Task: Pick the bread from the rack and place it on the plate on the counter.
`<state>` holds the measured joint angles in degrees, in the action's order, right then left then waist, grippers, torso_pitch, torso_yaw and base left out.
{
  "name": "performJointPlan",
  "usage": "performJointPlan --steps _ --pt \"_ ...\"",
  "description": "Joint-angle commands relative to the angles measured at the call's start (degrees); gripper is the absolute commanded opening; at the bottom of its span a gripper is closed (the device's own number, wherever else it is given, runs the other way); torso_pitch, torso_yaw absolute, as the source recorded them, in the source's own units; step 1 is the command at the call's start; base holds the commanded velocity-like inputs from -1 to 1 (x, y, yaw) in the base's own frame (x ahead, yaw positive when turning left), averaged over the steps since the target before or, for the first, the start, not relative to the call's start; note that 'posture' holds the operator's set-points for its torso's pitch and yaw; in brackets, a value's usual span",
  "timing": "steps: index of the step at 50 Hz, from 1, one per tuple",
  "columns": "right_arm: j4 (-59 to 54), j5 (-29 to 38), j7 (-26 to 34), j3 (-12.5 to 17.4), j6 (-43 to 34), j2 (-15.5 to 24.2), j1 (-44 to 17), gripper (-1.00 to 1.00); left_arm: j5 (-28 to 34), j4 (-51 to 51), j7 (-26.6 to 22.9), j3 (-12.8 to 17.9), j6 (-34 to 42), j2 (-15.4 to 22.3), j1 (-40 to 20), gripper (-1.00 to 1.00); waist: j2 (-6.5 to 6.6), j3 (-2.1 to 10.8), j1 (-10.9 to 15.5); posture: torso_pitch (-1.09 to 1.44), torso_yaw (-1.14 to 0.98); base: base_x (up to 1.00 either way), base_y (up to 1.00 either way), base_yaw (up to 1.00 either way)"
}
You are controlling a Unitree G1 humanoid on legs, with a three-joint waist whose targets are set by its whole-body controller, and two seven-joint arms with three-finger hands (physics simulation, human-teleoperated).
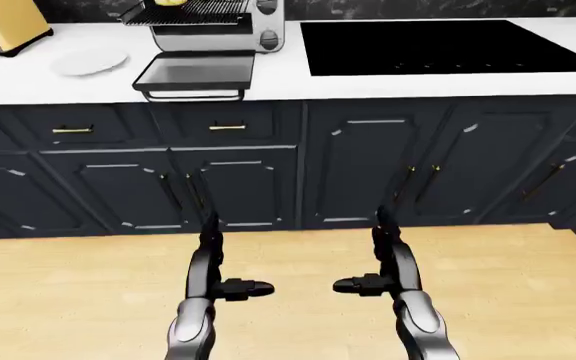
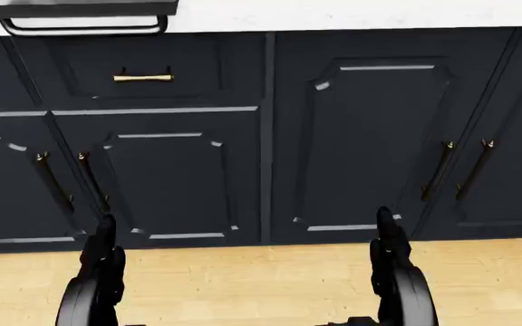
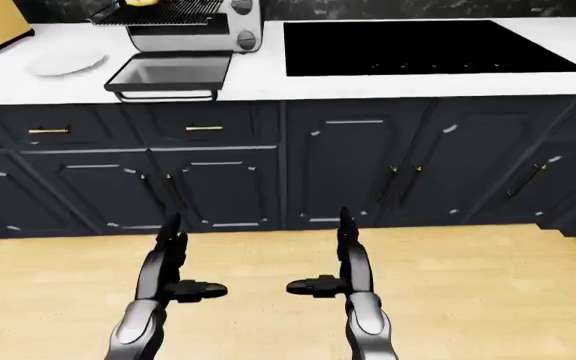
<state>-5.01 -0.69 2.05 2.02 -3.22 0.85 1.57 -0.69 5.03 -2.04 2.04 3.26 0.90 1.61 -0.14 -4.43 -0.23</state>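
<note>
Nothing of the task looks done yet. In the left-eye view the bread (image 1: pixel 171 2) shows only as a yellow sliver at the top edge, upper left of the frame, lying on the rack (image 1: pixel 193 12) that is pulled out of the toaster oven (image 1: pixel 230 30). The plate (image 1: pixel 90 61) sits bare on the white tabletop (image 1: pixel 28 82), just left of the oven's dropped door (image 1: pixel 196 73), with nothing on it.

The left hand (image 1: pixel 230 279) and the right hand (image 1: pixel 376 277) hang low in the frame over the wooden floor (image 1: pixel 508 292), well apart from the tabletop and below the dark cabinets (image 1: pixel 368 165). Both have their fingers spread open and grip nothing.

Everything remains, by my reading: closing in on the tabletop, reaching up to the rack, taking the bread, and setting it on the plate.
</note>
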Motion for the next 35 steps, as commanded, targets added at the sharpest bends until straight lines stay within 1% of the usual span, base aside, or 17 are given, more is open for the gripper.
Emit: performJointPlan --steps 1,3,5,7,10,13,15,17,20,23,24,25,26,28,31,32,35 --pt "6.1 -2.1 -1.5 0.6 2.5 -0.9 -2.8 1.0 -1.7 -6.4 -1.2 1.2 -3.8 0.8 0.0 1.0 -0.45 0.05 -0.1 0.0 0.0 0.0 0.0 0.0" --pt "8.7 -4.5 -1.4 1.3 0.8 -0.6 -2.3 1.0 -1.1 -7.1 -1.8 0.6 -2.6 0.5 0.3 1.0 -0.02 3.61 0.7 0.0 0.0 0.0 0.0 0.0" --pt "9.9 -4.0 -1.3 1.0 0.6 0.0 -1.1 1.0 -1.8 -9.7 -1.5 0.6 0.4 0.1 -0.2 1.0 -0.3 1.18 0.7 0.0 0.0 0.0 0.0 0.0" --pt "12.2 -4.7 -0.8 1.2 -0.6 0.1 -0.2 1.0 0.5 -10.4 -1.5 -0.8 1.4 0.5 0.0 1.0 -0.3 3.9 0.7 0.0 0.0 0.0 0.0 0.0" --pt "17.2 -1.7 0.0 0.6 -2.8 1.1 1.7 1.0 -3.2 -15.1 -0.8 0.8 8.0 -0.3 -1.0 1.0 -0.42 4.24 0.8 0.0 0.0 0.0 0.0 0.0" --pt "25.9 -2.8 0.9 2.9 -9.7 1.6 1.1 1.0 -1.0 -19.1 -0.7 1.7 10.2 1.5 -1.8 1.0 -0.38 4.54 0.7 0.0 0.0 0.0 0.0 0.0" --pt "35.0 -3.9 0.4 4.5 -17.4 1.8 -0.8 1.0 -2.6 -25.5 -1.1 3.9 16.4 2.2 -2.7 1.0 -0.33 4.69 0.7 0.0 0.0 0.0 0.0 0.0" --pt "42.5 -5.5 -0.5 6.4 -26.0 2.8 -4.9 1.0 -2.4 -31.7 -1.6 5.3 22.8 3.6 -4.8 1.0 -0.23 4.91 0.6 0.0 0.0 0.0 0.0 0.0" --pt "52.7 -9.3 -2.0 10.6 -41.8 5.9 -14.1 1.0 -5.3 -40.5 -1.1 9.2 37.7 6.3 -13.8 1.0 -0.15 5.06 0.6 0.0 0.0 0.0 0.0 0.0" --pt "57.6 -15.1 -4.6 15.3 -53.9 9.7 -24.2 1.0 -7.9 -43.7 1.2 11.1 46.5 8.7 -22.9 1.0 -0.26 4.94 0.7 0.0 0.0 0.0 0.0 0.0" --pt "57.9 -16.3 -5.5 15.7 -55.4 10.7 -25.7 1.0 -8.6 -43.9 1.6 11.1 48.2 9.5 -24.3 1.0 -0.34 4.88 0.7 0.0 0.0 0.0 0.0 0.0" --pt "58.6 -18.1 -6.5 16.9 -58.2 11.9 -28.5 1.0 -9.9 -44.0 2.5 12.2 50.5 10.2 -27.3 1.0 -0.05 5.72 0.6 0.0 0.0 0.0 0.09 0.0" --pt "59.2 -20.6 -7.6 18.5 -60.9 12.7 -31.2 1.0 -11.1 -43.6 3.4 13.0 52.2 11.4 -30.5 1.0 -0.16 5.42 0.6 0.0 0.0 0.0 0.18 0.0" --pt "58.3 -25.0 -10.5 20.9 -63.8 14.0 -36.1 1.0 -13.4 -43.6 5.1 14.2 55.3 13.7 -34.9 1.0 -0.78 4.89 0.3 0.0 0.0 0.0 0.32 0.0" --pt "54.9 -29.4 -13.9 20.9 -65.1 18.9 -41.5 1.0 -18.4 -46.7 6.4 18.0 60.9 17.4 -38.2 1.0 -2.08 4.51 0.0 0.0 0.0 0.04 0.42 0.0" --pt "53.9 -30.7 -14.8 20.9 -64.9 19.9 -42.1 1.0 -19.8 -46.5 7.2 18.8 61.7 18.2 -39.5 1.0 -1.88 4.33 -0.1 0.0 0.0 0.05 0.44 0.0" --pt "47.2 -33.2 -15.8 20.8 -62.4 25.2 -46.9 1.0 -20.9 -37.9 9.0 16.2 59.0 21.2 -46.7 1.0 0.07 2.76 -0.7 0.0 0.0 0.09 0.45 0.0"
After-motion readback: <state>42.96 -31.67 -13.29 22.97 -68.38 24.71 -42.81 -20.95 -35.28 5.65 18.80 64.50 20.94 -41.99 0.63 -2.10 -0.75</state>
